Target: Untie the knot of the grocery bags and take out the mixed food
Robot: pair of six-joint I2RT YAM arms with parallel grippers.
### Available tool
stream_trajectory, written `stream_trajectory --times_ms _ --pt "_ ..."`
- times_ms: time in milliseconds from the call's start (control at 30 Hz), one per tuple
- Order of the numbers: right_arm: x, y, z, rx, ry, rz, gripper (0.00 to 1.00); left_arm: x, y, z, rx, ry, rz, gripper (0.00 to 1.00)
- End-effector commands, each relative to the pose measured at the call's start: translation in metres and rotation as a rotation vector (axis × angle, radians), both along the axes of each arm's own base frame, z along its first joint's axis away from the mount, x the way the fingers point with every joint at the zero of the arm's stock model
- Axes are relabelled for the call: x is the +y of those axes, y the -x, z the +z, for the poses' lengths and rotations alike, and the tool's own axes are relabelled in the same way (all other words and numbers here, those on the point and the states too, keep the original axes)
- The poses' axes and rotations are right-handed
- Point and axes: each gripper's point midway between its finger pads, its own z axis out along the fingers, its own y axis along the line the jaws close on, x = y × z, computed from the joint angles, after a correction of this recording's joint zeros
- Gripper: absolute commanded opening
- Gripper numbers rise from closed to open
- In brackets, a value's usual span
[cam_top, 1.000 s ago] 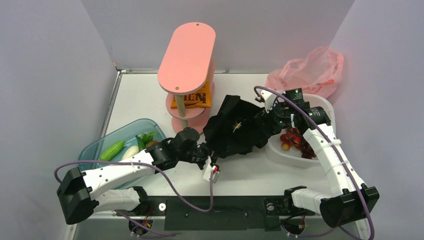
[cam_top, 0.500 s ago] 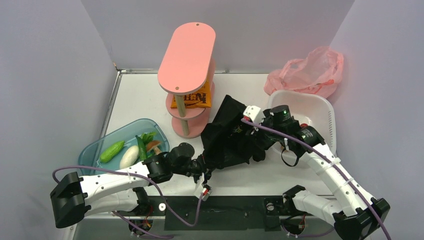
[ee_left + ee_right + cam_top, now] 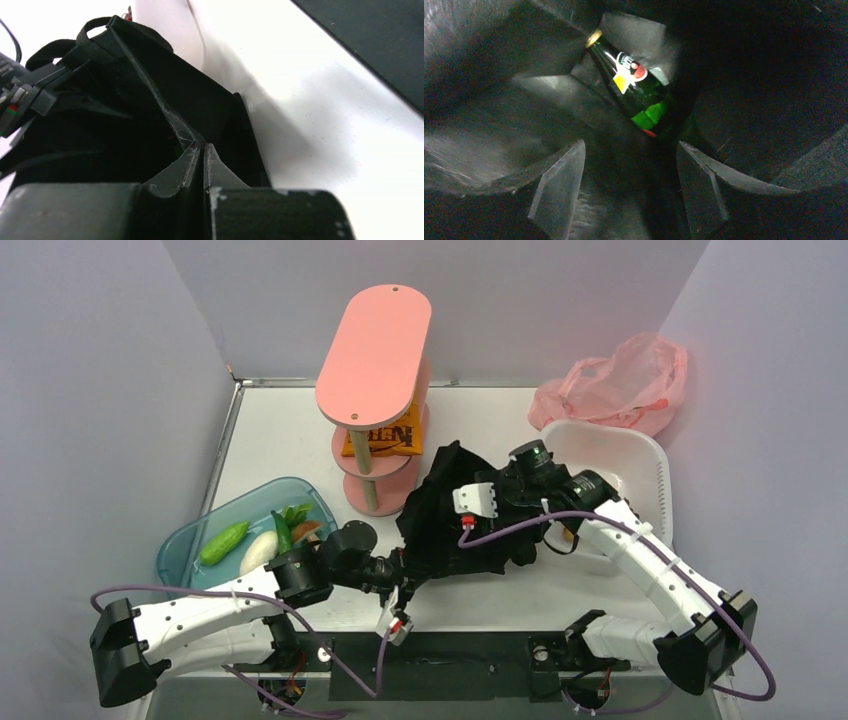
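The black tote (image 3: pixel 460 520) lies slumped at the table's middle. My left gripper (image 3: pixel 201 147) is shut on the tote's near rim (image 3: pixel 150 95) and holds it up; in the top view it sits at the tote's near-left corner (image 3: pixel 403 568). My right gripper (image 3: pixel 630 150) is open inside the tote, with nothing between its fingers. A green glass bottle (image 3: pixel 631 87) lies on the tote's floor just beyond them. The pink plastic bag (image 3: pixel 615 385) sits at the back right. The orange snack packet (image 3: pixel 382 438) lies on the pink stand's lower shelf.
A blue tray (image 3: pixel 185 540) at the near left holds a cucumber (image 3: pixel 224 541), a white vegetable (image 3: pixel 260 552) and leafy greens (image 3: pixel 292 517). A tall pink stand (image 3: pixel 375 340) is behind the tote. A white basin (image 3: pixel 640 465) is to the right, under my right arm.
My right arm has swung left from the white basin and its gripper has gone into the tote. My left gripper has drawn the tote's rim a little toward the near edge.
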Motion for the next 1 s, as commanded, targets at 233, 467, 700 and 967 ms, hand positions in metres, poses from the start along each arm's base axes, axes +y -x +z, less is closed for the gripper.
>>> stream_trajectory --times_ms 233,467,700,967 --pt "0.022 0.068 -0.009 -0.026 0.307 0.759 0.67 0.048 0.072 0.035 0.004 -0.025 -0.283 0.0" --pt "0.031 0.057 -0.037 0.052 0.457 0.799 0.7 0.056 0.073 0.033 0.005 -0.05 -0.273 0.0" --pt "0.041 0.029 -0.074 0.128 0.578 0.693 0.89 0.057 0.07 0.029 0.005 -0.058 -0.251 0.0" --pt "0.032 0.003 -0.117 0.071 0.757 0.639 0.91 0.056 0.064 0.027 0.02 -0.083 -0.213 0.0"
